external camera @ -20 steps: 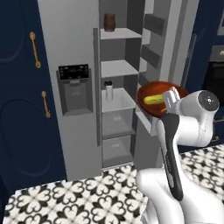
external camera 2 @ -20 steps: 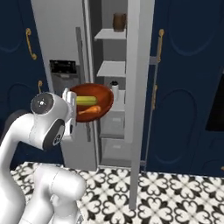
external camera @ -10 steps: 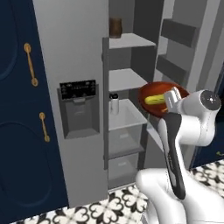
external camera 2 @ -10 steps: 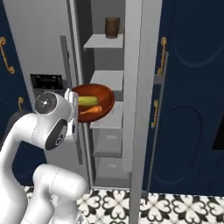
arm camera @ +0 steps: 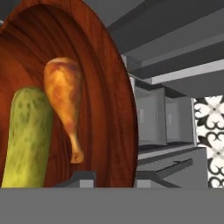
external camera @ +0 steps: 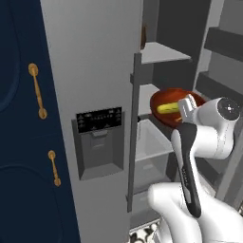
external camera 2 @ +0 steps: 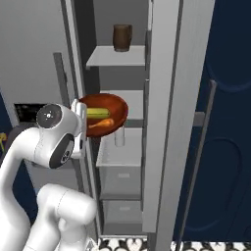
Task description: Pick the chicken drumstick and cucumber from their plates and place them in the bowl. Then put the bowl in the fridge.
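My gripper (arm camera: 114, 178) is shut on the rim of the dark red-brown bowl (arm camera: 109, 78), which it holds up at the mouth of the open grey fridge (external camera: 90, 71). Inside the bowl lie the yellow-green cucumber (arm camera: 28, 135) and the orange-brown chicken drumstick (arm camera: 64, 98), side by side. From the right base, the bowl (external camera 2: 113, 103) hangs level with the middle shelf, with the cucumber (external camera 2: 98, 112) and drumstick (external camera 2: 100, 123) in it. The left base view has the bowl (external camera: 163, 97) and cucumber (external camera: 168, 108) just ahead of the gripper (external camera: 186, 105). The plates are out of view.
The fridge door with its dark dispenser panel (external camera: 98, 121) stands left of the open compartment. A brown cup (external camera 2: 122, 37) sits on the top shelf, and a pale bottle (external camera 2: 119, 138) on the lower shelf (external camera 2: 110, 157), with drawers below. Navy cabinets with brass handles (external camera: 37, 90) flank the fridge.
The whole scene has grown and shifted: the base has driven closer to the open fridge. The bowl stays gripped, with cucumber and drumstick inside.
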Controlling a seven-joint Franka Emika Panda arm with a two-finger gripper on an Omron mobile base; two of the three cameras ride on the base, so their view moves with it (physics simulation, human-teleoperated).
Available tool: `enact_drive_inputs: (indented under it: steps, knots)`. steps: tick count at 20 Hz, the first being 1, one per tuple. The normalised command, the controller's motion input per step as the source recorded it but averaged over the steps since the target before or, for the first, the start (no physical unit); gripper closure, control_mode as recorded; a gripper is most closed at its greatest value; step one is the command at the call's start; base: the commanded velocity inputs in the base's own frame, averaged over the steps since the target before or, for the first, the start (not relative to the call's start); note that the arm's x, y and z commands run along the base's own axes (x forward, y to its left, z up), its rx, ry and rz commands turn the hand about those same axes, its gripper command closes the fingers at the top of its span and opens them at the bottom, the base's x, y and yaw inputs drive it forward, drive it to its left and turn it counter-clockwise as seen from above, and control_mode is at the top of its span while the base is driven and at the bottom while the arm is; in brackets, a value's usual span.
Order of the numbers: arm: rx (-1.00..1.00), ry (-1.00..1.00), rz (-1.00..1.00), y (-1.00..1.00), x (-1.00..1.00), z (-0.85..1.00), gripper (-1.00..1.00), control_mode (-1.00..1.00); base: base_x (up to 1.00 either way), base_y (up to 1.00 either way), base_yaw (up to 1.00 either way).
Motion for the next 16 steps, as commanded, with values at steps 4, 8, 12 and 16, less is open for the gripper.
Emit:
enact_drive_inputs:
  steps: [4,8,12,16]
  knots:
    - [0.0,0.0,0.0,0.0,0.0,0.0,1.0,1.0,0.85,-0.3,-0.03]
    - [0.0,0.0,0.0,0.0,0.0,0.0,1.0,1.0,0.71,-0.09,0.0]
    - [0.01,0.0,0.0,-0.07,0.11,0.0,1.0,-1.0,0.49,-0.04,0.0]
    - [0.03,0.0,0.08,-0.29,0.57,-0.16,1.0,-1.0,0.0,0.0,0.0]
